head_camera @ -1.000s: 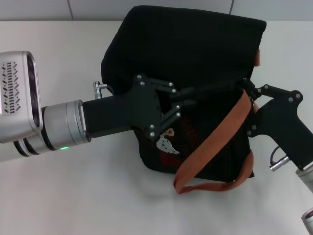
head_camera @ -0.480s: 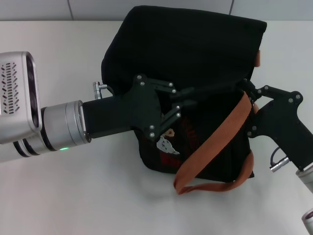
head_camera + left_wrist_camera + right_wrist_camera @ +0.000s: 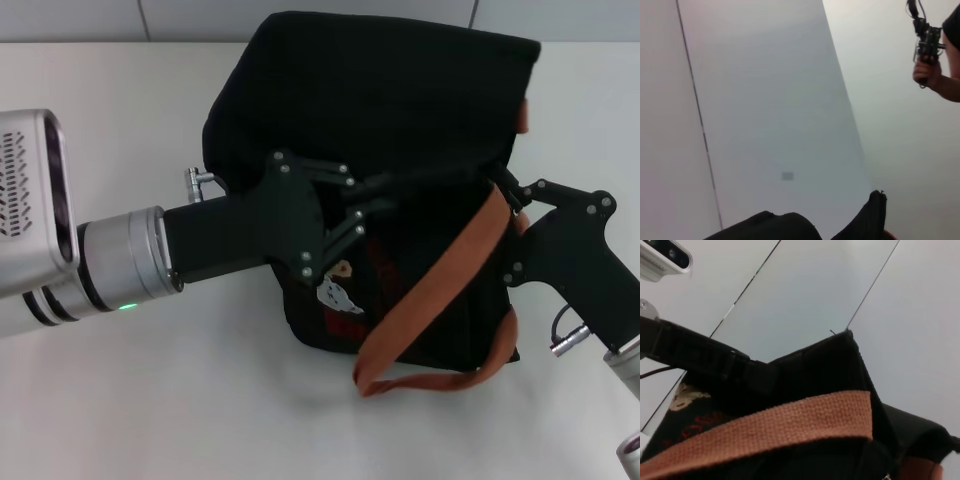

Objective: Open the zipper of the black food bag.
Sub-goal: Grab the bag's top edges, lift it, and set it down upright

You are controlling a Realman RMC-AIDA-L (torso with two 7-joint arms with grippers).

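The left end effector is reaching along the black food bag's top edge, seemingly clamped there on the zipper, while the right end effector is bracing the bag's corner; its grip cannot be told.

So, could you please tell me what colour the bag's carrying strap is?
The strap is orange-brown webbing, clearest in the right wrist view.

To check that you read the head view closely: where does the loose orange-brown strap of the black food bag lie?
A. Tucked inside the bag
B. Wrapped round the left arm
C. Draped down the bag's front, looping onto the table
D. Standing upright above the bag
C: the orange-brown strap runs diagonally down the front of the black food bag, and its loop rests on the white table.
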